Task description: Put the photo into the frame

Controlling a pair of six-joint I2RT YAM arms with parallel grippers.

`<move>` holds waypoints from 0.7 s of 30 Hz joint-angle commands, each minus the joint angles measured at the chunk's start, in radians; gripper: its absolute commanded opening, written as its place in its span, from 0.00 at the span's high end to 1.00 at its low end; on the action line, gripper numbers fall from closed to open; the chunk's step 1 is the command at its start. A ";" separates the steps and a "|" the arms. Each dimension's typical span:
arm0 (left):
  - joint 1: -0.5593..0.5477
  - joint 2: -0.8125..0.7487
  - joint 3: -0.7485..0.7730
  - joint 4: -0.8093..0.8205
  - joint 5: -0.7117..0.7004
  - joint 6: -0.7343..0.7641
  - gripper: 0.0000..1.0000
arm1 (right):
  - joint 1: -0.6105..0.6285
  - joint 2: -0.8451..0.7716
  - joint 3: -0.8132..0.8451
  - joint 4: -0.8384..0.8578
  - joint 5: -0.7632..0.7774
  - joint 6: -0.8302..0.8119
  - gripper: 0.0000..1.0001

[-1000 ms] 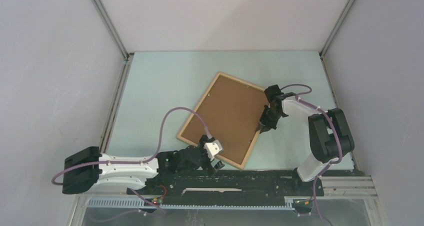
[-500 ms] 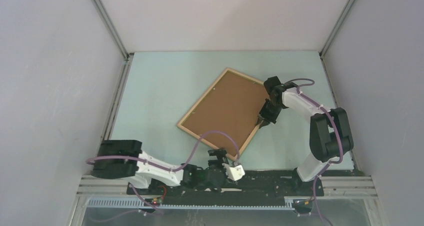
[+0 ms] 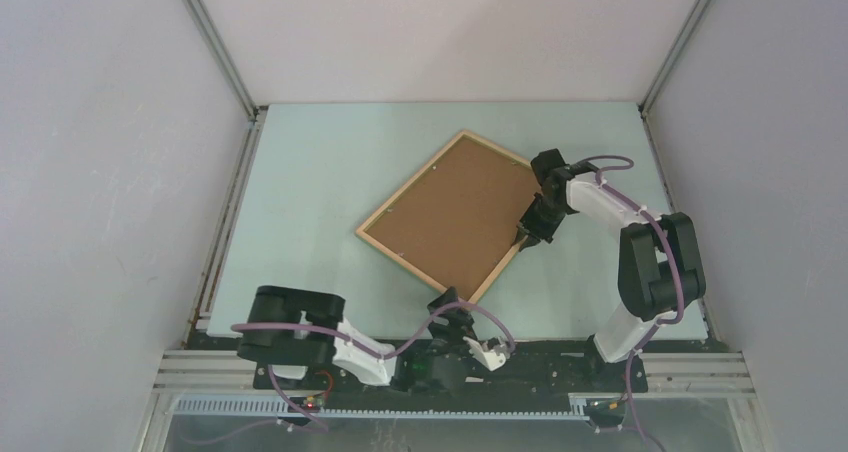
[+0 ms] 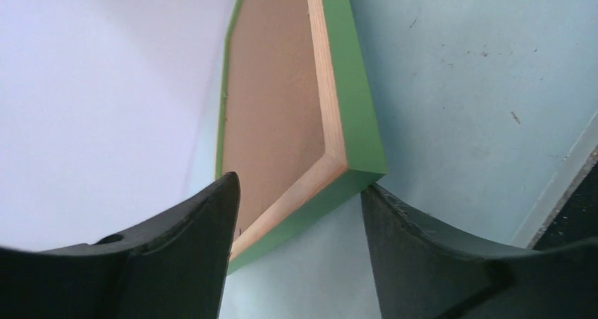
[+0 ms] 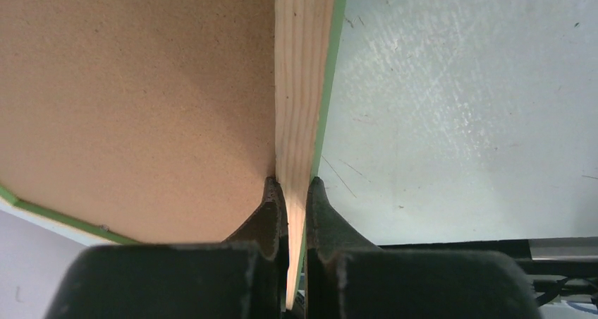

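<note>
The left end effector [image 4: 296, 192] is spread and holds nothing; the near corner of the frame [image 4: 331, 107] is just ahead of its fingertips, held up off the worktop [image 4: 458, 86]. Farther out, the right end effector [image 5: 290, 186] pinches the frame's wooden rim, one finger on each side. The photo [image 5: 141, 86] sits inside the frame, brown back up, immediately left of that grip.

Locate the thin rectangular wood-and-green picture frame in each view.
Top external: thin wood-and-green frame mid-table, set like a diamond.
Left wrist: upper centre, corner nearest the open left gripper.
Right wrist: rim runs up the centre, pinched by right gripper.
Shared landmark: brown board back inside it.
</note>
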 commanded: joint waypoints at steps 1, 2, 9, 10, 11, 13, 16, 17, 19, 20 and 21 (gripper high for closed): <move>-0.001 0.067 0.049 0.502 -0.130 0.349 0.35 | 0.010 -0.004 0.027 -0.037 -0.062 0.033 1.00; -0.001 0.087 0.048 0.582 -0.125 0.409 0.38 | 0.010 -0.006 0.027 -0.032 -0.073 0.031 1.00; -0.003 0.112 0.070 0.709 -0.074 0.593 0.66 | 0.017 -0.063 0.027 0.033 -0.096 -0.042 1.00; -0.003 0.106 0.068 0.710 -0.071 0.598 0.71 | 0.016 -0.075 0.028 0.045 -0.104 -0.054 1.00; -0.003 0.098 0.068 0.708 -0.070 0.601 0.78 | 0.014 -0.084 0.028 0.060 -0.115 -0.067 1.00; -0.006 0.086 0.068 0.706 -0.068 0.612 0.92 | 0.012 -0.101 0.027 0.073 -0.121 -0.092 1.00; -0.008 0.064 0.064 0.706 -0.064 0.619 1.00 | 0.015 -0.130 0.028 0.074 -0.097 -0.134 0.79; -0.009 0.054 0.061 0.699 -0.061 0.613 1.00 | 0.015 -0.145 0.027 0.071 -0.088 -0.152 0.71; -0.010 0.035 0.058 0.687 -0.058 0.596 1.00 | 0.019 -0.183 0.027 0.068 -0.063 -0.178 0.50; -0.009 0.026 0.057 0.674 -0.059 0.584 1.00 | 0.017 -0.208 0.027 0.066 -0.046 -0.189 0.33; -0.009 0.016 0.057 0.666 -0.059 0.567 1.00 | 0.012 -0.237 0.027 0.065 -0.034 -0.197 0.22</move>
